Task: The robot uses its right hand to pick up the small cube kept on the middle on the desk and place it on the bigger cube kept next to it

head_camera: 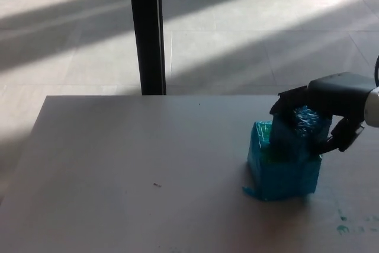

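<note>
Small cube (294, 136) atop bigger cube (283, 164), near right-rear edge, clamped in right robot hand (314, 117). Both on bench (118, 170), right side. Placement step in hand: best seated flat and centred before fingers part, then lifted straight up to avoid dragging cube off. Left robot hand out of view.

We see the desk (118, 164) open across its left and middle. On its right side stands the bigger cube (281, 167), with the right hand (317, 117) above it. A dark post (146, 31) rises behind the desk.
</note>
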Motion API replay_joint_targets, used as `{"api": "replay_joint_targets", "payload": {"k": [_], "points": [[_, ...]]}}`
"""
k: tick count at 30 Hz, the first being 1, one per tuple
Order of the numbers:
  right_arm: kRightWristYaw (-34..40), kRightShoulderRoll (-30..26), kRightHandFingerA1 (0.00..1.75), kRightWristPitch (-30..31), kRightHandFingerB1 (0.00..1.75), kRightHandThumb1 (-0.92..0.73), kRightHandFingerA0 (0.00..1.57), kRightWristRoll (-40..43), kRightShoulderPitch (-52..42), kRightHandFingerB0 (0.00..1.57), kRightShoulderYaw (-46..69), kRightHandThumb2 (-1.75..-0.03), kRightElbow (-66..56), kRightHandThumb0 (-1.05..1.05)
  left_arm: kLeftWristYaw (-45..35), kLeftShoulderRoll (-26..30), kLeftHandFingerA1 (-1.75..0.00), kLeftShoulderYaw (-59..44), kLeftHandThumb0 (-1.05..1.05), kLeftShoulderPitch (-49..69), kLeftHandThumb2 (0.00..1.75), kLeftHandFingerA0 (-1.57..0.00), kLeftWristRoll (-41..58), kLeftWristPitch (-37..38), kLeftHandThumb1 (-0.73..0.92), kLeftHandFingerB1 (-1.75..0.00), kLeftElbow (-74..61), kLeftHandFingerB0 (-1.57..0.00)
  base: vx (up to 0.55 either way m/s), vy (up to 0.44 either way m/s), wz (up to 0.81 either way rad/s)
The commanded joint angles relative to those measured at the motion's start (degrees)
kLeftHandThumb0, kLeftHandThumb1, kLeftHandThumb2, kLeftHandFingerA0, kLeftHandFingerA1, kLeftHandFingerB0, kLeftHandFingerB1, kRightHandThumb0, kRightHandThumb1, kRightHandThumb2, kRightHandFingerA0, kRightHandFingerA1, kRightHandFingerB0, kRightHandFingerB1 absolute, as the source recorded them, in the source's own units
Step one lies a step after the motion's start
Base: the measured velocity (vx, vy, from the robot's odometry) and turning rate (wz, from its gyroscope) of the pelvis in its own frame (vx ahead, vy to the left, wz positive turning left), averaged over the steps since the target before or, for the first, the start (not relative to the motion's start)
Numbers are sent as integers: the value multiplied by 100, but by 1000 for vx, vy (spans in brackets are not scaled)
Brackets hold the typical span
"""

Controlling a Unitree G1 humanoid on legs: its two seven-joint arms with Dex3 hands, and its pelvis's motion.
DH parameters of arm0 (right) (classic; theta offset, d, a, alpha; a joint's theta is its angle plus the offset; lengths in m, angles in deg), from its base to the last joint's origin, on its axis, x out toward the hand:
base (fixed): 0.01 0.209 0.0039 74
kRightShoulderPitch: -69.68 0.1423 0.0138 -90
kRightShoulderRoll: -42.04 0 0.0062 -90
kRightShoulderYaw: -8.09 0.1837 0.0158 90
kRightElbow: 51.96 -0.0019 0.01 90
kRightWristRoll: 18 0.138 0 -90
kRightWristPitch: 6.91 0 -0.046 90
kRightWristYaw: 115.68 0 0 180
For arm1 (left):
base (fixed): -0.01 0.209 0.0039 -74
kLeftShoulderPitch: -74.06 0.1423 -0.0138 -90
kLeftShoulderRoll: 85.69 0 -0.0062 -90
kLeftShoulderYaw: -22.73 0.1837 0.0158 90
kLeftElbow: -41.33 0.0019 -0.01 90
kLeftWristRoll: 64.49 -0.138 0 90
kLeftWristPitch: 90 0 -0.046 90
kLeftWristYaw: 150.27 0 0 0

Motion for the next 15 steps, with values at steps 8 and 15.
{"api": "replay_joint_targets", "payload": {"k": [8,15], "points": [[-502,-201,13,763,0,-48,0,-679,-168,0,-306,-82,-861,-77,-19,153,-48,29,-86,-39,65,-40,-45,76,81,-36,46,-30,0,0,0],[-554,-227,16,822,0,-49,0,-714,-145,0,-249,-83,-994,-79,17,144,-48,-3,-83,-24,65,-41,-2,-57,81,-36,-58,-30,0,0,0]]}}
